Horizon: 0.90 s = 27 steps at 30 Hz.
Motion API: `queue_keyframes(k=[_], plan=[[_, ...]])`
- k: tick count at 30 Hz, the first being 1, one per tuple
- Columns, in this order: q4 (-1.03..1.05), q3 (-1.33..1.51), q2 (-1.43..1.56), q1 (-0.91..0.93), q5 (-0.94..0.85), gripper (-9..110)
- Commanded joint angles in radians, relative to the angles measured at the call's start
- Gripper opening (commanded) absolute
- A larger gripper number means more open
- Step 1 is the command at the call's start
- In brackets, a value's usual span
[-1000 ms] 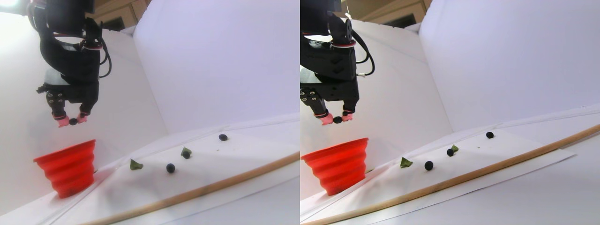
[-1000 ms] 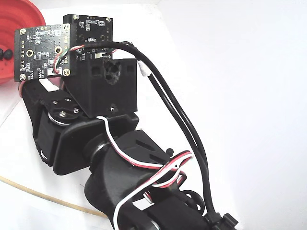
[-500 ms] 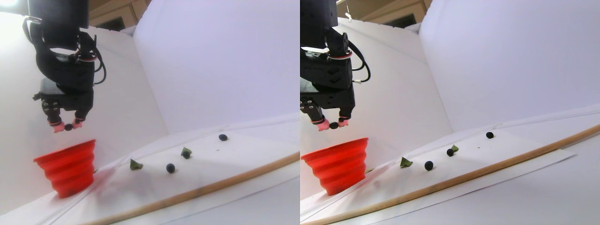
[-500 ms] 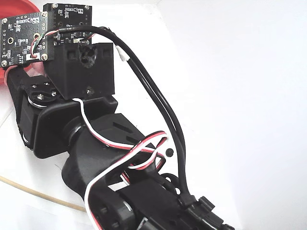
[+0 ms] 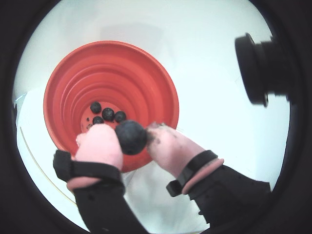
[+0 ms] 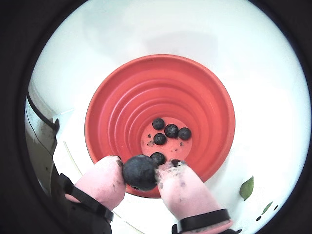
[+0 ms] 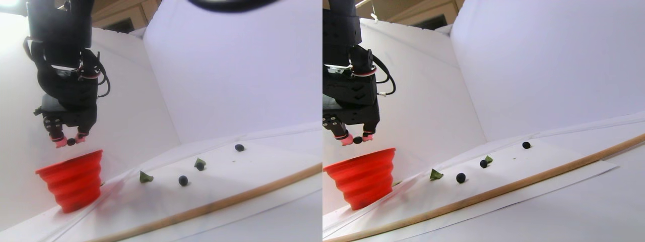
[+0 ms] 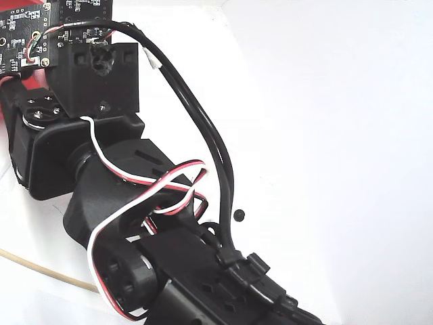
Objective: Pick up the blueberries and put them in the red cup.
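Wrist view, gripper: I saw my gripper [image 5: 130,139] clamped narrow on one blueberry [image 5: 130,137], its pink fingertips [image 5: 100,145] pressing either side.
Wrist view, cup: the red cup [image 5: 146,78] lay directly below, with the held berry over its near rim; loose blueberries [image 5: 107,114] sat on its floor.
Other wrist view: the same grip [image 6: 140,173] showed (pads smudged dark), with the berry [image 6: 140,171] above the cup's [image 6: 204,97] near edge and five berries [image 6: 170,130] inside. A green leaf [image 6: 246,188] lay outside, at the right.
Stereo pair: I had the gripper [image 7: 70,142] hanging just above the cup [image 7: 75,176], not touching. Three blueberries [image 7: 183,180] and two leaves [image 7: 145,177] remained on the white sheet [image 7: 252,166], beside a wooden rod [image 7: 242,196].
Fixed view: the arm [image 8: 101,203] and its wires [image 8: 196,135] filled much of the frame; I couldn't see the jaws there.
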Motion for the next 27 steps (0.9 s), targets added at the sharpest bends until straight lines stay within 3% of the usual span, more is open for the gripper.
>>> queue_keyframes(k=[1,13,27], plan=[[-0.003,-0.129,0.029,-0.064,0.005,12],[-0.025,-0.192,-0.029,-0.057,0.017,18],[-0.029,-0.072,0.081,0.008,-0.002,18]])
